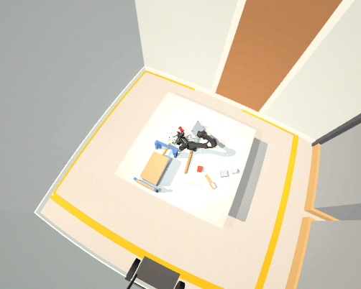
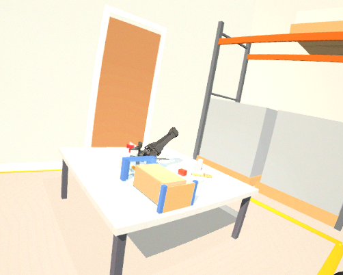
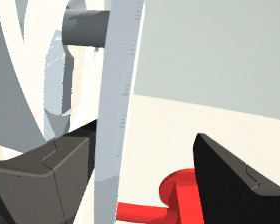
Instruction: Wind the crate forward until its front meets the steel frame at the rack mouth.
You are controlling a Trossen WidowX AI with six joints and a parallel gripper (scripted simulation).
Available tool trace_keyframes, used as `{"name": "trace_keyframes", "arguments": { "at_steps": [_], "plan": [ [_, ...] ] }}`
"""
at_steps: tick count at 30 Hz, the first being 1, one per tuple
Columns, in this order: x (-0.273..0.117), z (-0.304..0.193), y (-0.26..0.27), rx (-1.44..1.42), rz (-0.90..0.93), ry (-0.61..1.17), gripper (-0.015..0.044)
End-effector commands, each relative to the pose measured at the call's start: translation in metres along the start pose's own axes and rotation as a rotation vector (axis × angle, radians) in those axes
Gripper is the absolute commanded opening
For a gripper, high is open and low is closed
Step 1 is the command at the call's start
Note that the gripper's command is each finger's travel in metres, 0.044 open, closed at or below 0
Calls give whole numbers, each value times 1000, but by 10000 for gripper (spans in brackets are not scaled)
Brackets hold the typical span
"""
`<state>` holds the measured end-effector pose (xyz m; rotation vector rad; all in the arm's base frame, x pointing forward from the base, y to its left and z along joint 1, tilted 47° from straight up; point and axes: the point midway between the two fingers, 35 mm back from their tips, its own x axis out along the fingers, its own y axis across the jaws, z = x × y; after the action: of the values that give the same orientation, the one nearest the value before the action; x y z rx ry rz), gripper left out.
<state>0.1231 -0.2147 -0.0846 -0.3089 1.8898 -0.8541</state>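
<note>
The tan crate (image 1: 155,168) (image 2: 157,174) lies flat in the cubby. A gap shows between its front and the blue frame (image 1: 165,147) (image 2: 124,171) at the mouth. An orange strap (image 1: 165,150) runs from the crate's side under that frame towards the winch, which is small and largely hidden by the arm. My gripper (image 3: 149,133) is at the winch, partly open. A pale grey plate edge (image 3: 116,110) passes between the fingers, nearer the left one, with a gap to the right finger. A red part (image 1: 181,129) (image 2: 130,146) (image 3: 186,195) is beside the right finger. I cannot tell which piece is the handle.
A wooden rod (image 1: 188,162) lies near the arm. A red block (image 1: 200,168) (image 2: 182,172), a wooden-handled tool (image 1: 209,180) (image 2: 201,175), a grey square piece (image 1: 224,173) and a clear cup (image 1: 234,171) stand further along the bench. A grey plate (image 1: 197,128) is beside the arm.
</note>
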Motion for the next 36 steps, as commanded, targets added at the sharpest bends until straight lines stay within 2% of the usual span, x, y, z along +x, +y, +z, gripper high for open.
{"name": "trace_keyframes", "arguments": {
  "at_steps": [1, 9, 25, 29, 33, 36],
  "plan": [
    [-13, 4, 1, 0, 3, -4, 240],
    [-108, 0, 1, -1, 2, -1, 240],
    [-110, 0, -2, -1, 2, -1, 240],
    [-110, 4, -33, -3, 5, -5, 240],
    [-108, 0, -90, -4, -6, 0, 240],
    [-107, -2, -101, -4, -11, 4, 240]
  ]
}}
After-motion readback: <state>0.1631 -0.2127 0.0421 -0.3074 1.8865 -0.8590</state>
